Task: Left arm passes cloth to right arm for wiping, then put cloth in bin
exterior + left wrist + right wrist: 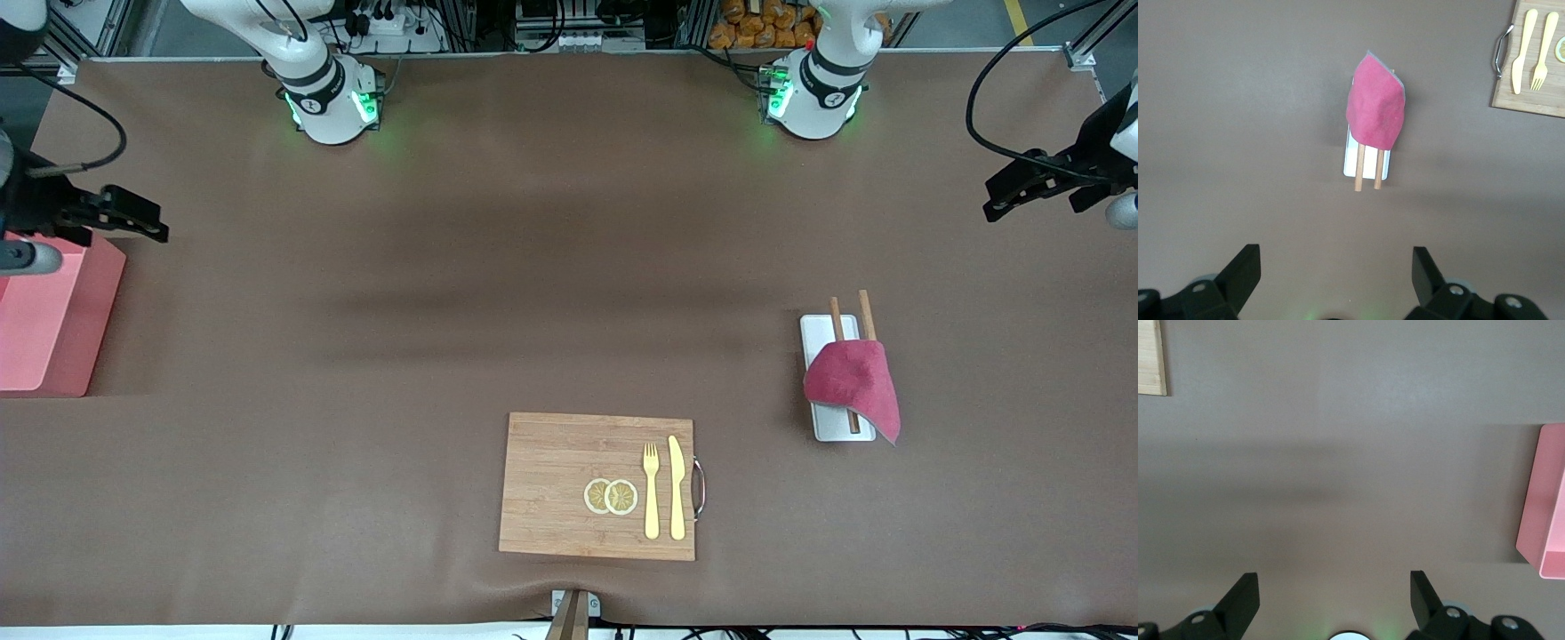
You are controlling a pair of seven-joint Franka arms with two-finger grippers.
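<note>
The deep pink-red cloth [853,384] lies draped over the white chopstick tray [834,425] and two wooden chopsticks [836,318], toward the left arm's end of the table. It also shows in the left wrist view [1375,111]. The pink bin [44,311] stands at the right arm's end and shows in the right wrist view [1548,507]. My left gripper [1009,197] is open and empty, up in the air near its end of the table. My right gripper [142,218] is open and empty, over the table beside the bin.
A wooden cutting board [597,485] lies near the front edge, nearer the front camera than the tray. It bears two lemon slices [611,496], a yellow fork [651,489] and a yellow knife [677,487]. It has a metal handle [700,488].
</note>
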